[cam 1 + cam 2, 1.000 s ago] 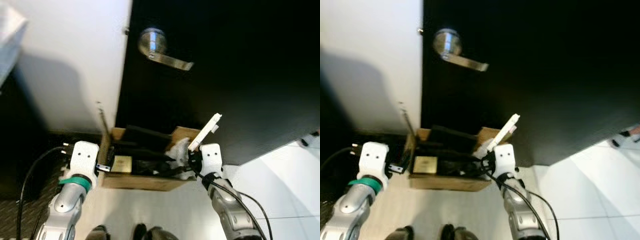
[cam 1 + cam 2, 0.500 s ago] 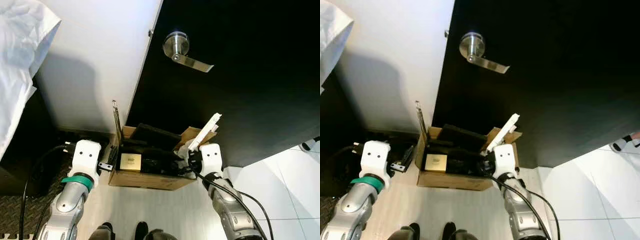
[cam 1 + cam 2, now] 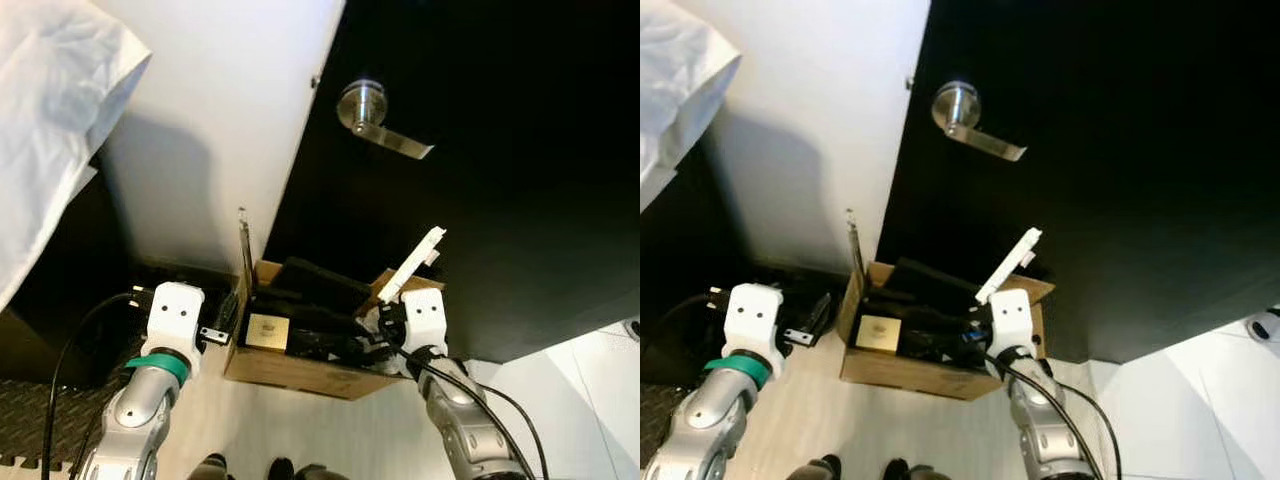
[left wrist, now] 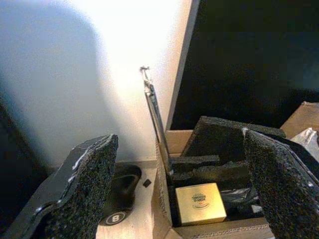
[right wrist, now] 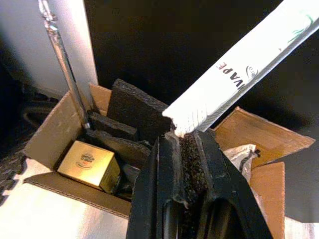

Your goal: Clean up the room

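Note:
An open cardboard box (image 3: 300,370) stands on the floor against a black door (image 3: 520,220). Inside lie black foam blocks (image 4: 219,139), a small gold box (image 4: 200,203) and crumpled clear plastic (image 5: 244,154). My right gripper (image 5: 182,144) is over the box's right side, shut on the lower end of a long flat white package (image 5: 239,69), which slants up toward the door. My left gripper (image 4: 177,139) hangs open just left of the box, nothing between its foam-padded fingers (image 4: 84,189).
A thin metal rod (image 4: 154,109) stands at the box's far left corner against the white wall (image 3: 220,130). A lever handle (image 3: 375,115) is on the door. White bedding (image 3: 50,120) hangs upper left. A black foam mat (image 3: 30,420) and a cable (image 3: 70,340) lie on the left.
The camera has moved, shifting the whole picture right and bringing the bedding into view. Both grippers keep their places by the box, and the right one still holds the white package.

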Tool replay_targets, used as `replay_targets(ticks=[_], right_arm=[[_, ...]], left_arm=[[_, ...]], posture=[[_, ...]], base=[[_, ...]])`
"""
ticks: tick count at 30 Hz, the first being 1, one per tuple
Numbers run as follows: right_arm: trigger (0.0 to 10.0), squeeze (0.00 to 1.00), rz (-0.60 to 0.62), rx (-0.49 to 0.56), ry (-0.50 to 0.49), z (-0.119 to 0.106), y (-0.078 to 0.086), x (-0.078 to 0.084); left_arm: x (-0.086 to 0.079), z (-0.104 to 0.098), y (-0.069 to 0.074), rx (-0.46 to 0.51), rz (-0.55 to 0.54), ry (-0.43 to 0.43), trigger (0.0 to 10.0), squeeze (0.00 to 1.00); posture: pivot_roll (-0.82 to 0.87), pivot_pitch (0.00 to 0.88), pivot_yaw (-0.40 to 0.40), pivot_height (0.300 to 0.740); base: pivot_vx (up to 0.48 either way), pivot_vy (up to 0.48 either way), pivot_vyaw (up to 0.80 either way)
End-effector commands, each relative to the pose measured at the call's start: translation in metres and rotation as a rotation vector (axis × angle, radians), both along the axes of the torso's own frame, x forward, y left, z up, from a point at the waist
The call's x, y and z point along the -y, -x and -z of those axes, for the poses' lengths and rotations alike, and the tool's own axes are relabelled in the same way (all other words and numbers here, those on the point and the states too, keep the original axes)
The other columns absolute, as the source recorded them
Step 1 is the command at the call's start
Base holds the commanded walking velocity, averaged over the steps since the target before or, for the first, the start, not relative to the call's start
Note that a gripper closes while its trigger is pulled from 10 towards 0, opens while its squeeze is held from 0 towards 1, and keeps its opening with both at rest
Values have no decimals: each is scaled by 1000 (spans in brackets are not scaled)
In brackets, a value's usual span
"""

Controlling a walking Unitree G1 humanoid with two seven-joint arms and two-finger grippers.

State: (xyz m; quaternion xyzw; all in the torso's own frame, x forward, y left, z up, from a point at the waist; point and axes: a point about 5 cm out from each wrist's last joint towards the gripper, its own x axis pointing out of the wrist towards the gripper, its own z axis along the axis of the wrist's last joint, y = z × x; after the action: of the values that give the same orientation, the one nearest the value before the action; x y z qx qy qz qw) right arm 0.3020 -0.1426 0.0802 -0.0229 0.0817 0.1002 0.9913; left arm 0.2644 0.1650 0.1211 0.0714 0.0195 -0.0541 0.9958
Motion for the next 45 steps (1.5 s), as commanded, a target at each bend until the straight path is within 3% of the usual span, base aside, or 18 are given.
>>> replay_targets(ticks=[1,28,40,45], right_arm=[[10000,0,30,-30,8,7,4,9],[10000,0,20,-26,27,6,3,9],[10000,0,20,-28,31,6,2,10],[10000,0,45,-34,47,7,-2,18]], left_arm=[[6,2,3,-4,24,10,10000,0],[6,2,3,0,31,21,10000,0],[5,3,3,0,22,20,10000,0],[7,3,3,6,48,15,10000,0]], posture=[[60,157,-215,740],[54,166,-220,740],[52,169,-224,740],[52,169,-224,740]], base=[[247,0,0],[299,0,0],[0,0,0],[0,0,0]])
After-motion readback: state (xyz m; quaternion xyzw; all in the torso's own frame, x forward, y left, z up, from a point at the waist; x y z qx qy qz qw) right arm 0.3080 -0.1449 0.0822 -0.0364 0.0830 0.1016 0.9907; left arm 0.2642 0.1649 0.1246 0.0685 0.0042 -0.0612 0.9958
